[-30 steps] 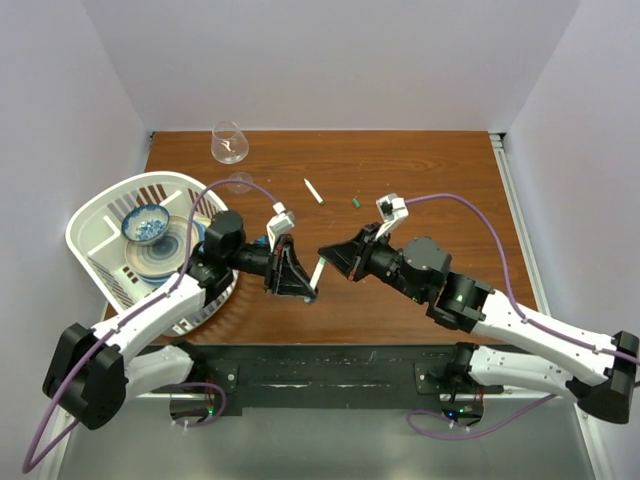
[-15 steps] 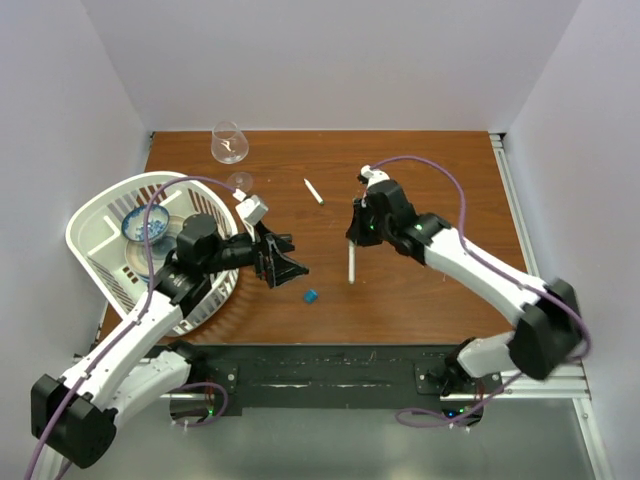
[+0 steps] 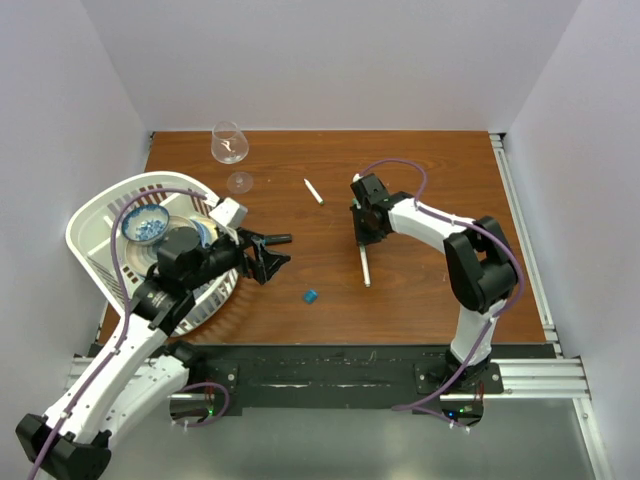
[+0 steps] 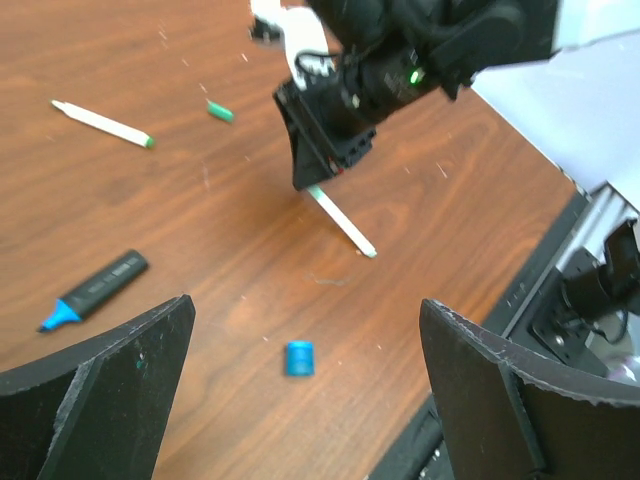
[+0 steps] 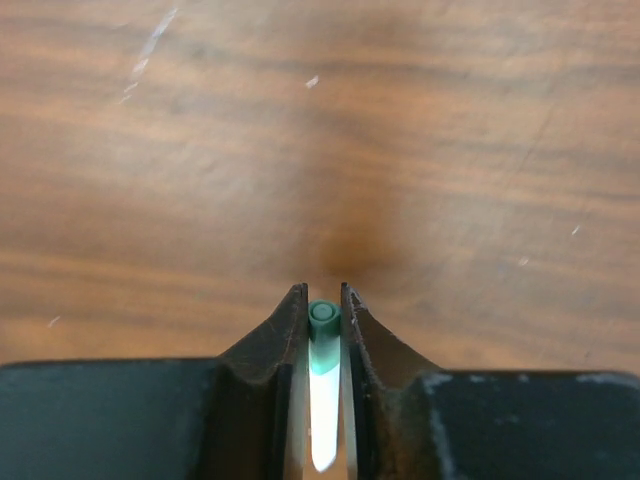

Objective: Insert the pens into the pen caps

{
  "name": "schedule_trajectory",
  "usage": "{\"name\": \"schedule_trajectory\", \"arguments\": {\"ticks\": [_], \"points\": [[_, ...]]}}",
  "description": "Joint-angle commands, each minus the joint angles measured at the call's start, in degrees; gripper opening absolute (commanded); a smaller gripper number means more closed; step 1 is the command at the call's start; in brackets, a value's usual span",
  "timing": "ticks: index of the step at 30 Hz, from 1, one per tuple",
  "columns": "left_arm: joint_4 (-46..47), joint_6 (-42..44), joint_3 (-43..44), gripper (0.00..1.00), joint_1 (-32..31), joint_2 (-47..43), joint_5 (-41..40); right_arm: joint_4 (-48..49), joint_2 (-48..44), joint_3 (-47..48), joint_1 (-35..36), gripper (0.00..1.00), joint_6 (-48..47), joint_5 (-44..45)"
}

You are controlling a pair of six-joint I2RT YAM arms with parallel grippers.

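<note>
A white pen (image 3: 364, 266) slants down to the table, its upper green end (image 5: 322, 318) pinched between the jaws of my right gripper (image 5: 322, 295), which stands low over the wood (image 3: 362, 236). My left gripper (image 4: 305, 305) hangs wide open with nothing in it, near the basket (image 3: 268, 256). Below its jaws a blue pen cap (image 4: 299, 358) lies loose on the table (image 3: 311, 296). A second white pen (image 3: 314, 191) lies further back (image 4: 100, 122), with a green pen cap (image 4: 220, 111) beside it.
A black highlighter with a blue tip (image 4: 95, 292) lies by the left fingers. A white basket (image 3: 95, 215) holding a blue bowl (image 3: 146, 224) and plates stands at the left. A glass (image 3: 229, 142) stands at the back edge.
My left gripper opened and drew back to the left, leaving the blue cap on the table. My right arm lowered the pen until its tip met the wood.
</note>
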Motion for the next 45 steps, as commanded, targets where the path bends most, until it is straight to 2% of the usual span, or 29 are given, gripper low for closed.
{"name": "schedule_trajectory", "arguments": {"ticks": [1, 4, 10, 15, 20, 31, 45], "points": [[-0.07, 1.53, -0.02, 1.0, 0.11, -2.48, -5.07, -0.18, 3.25, 1.82, -1.12, 0.23, -1.61, 4.71], [-0.16, 1.7, -0.02, 1.0, 0.11, -2.83, -5.52, -0.44, 5.1, 2.96, -1.74, 0.24, -1.87, 6.55], [-0.51, 1.7, 0.06, 1.0, 0.11, -3.53, -6.05, -0.18, 6.16, 4.46, -2.27, 0.36, -1.26, 6.04], [-0.78, 1.7, 0.24, 1.0, 0.11, -5.72, -8.59, -0.62, 6.24, 9.64, -2.27, 0.41, -3.44, 4.63], [-0.25, 1.7, -0.37, 1.0, 0.11, -7.66, -9.74, 2.8, 9.49, 17.81, -2.09, 0.43, -6.44, -0.11], [0.01, 2.05, -0.81, 1.0, 0.11, -11.27, -13.61, 2.28, 24.16, 37.31, -0.69, 0.43, -12.06, -2.14], [-0.25, 2.14, -0.81, 1.0, 0.2, -11.18, -15.19, 0.18, 34.89, 50.51, 2.48, 0.43, -14.97, -0.56]]}}
